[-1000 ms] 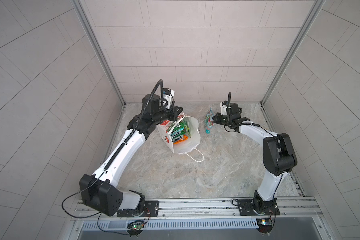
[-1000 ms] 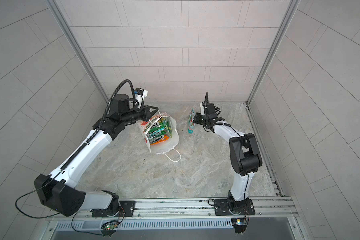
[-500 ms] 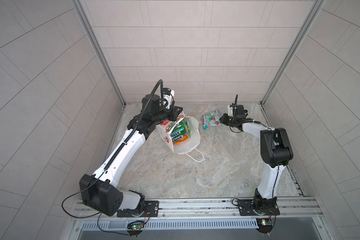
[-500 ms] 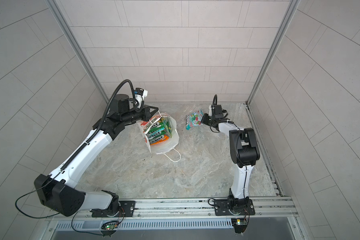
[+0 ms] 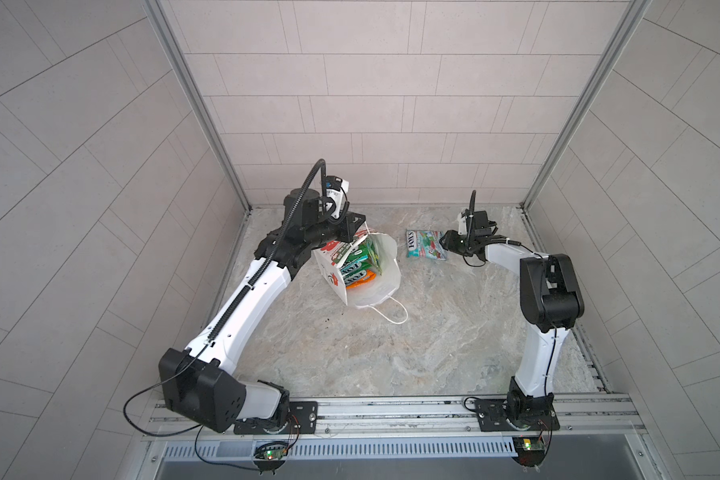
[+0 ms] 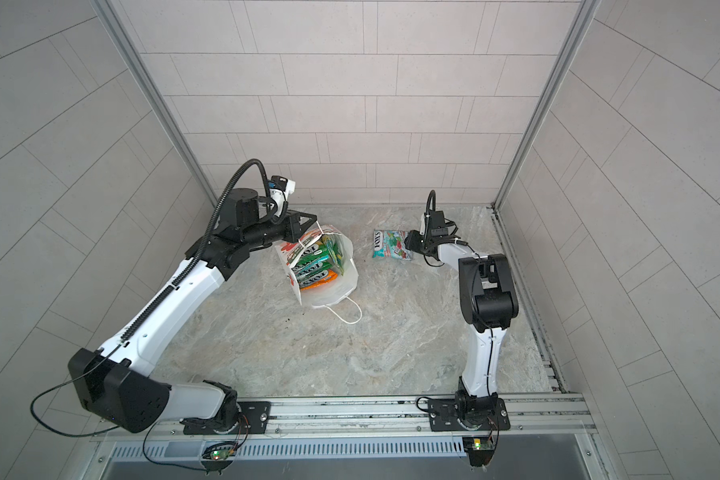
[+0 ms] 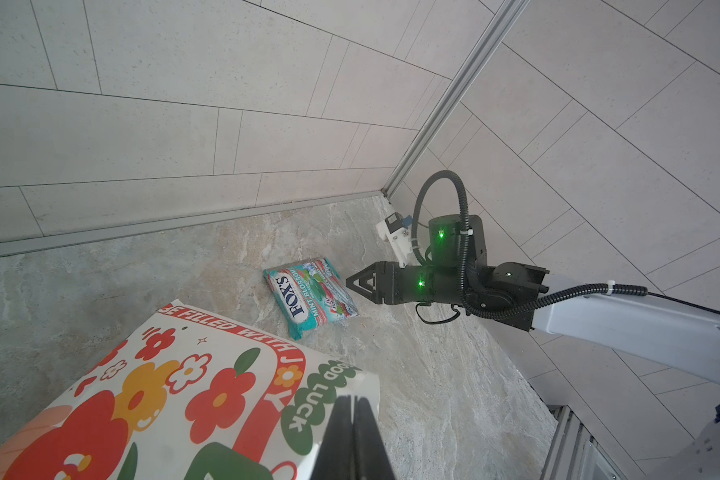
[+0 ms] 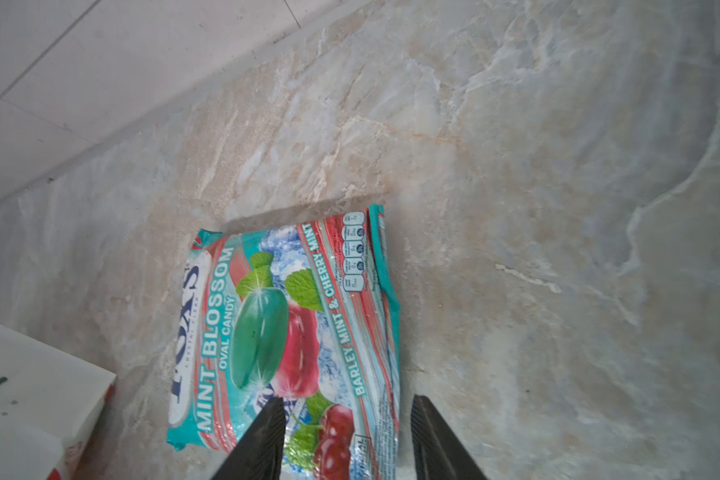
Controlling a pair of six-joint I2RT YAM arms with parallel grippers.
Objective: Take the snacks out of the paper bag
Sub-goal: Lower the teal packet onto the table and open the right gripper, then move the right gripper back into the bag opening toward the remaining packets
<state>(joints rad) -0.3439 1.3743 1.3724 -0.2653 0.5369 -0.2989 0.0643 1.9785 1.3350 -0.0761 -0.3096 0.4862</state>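
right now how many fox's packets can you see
4 showing: the teal-red packet lies on the table; a green packet, a teal packet and an orange packet sit in the paper bag, where more may be hidden.

In the right wrist view the teal-red packet (image 8: 283, 332) is showing "MINT BLOSSOM" in white letters, with "OVAL CANDY" just beside it, and "BARLEY MINT & CHERRY MINT" is running along a red stripe. The brand name is hard to read there; in the left wrist view the same packet (image 7: 310, 297) is giving it clearly: "FOX'S". The small boxes of figures near one edge are too fine to read. The paper bag (image 7: 184, 395) is carrying "E FILLED WITH J" on a red band, then a "Y" around the corner, and "OOD LUCK" on green rounds; the first letters are not showing. In both top views the packets in the bag (image 5: 356, 266) (image 6: 314, 266) are showing "FOX'S" too.
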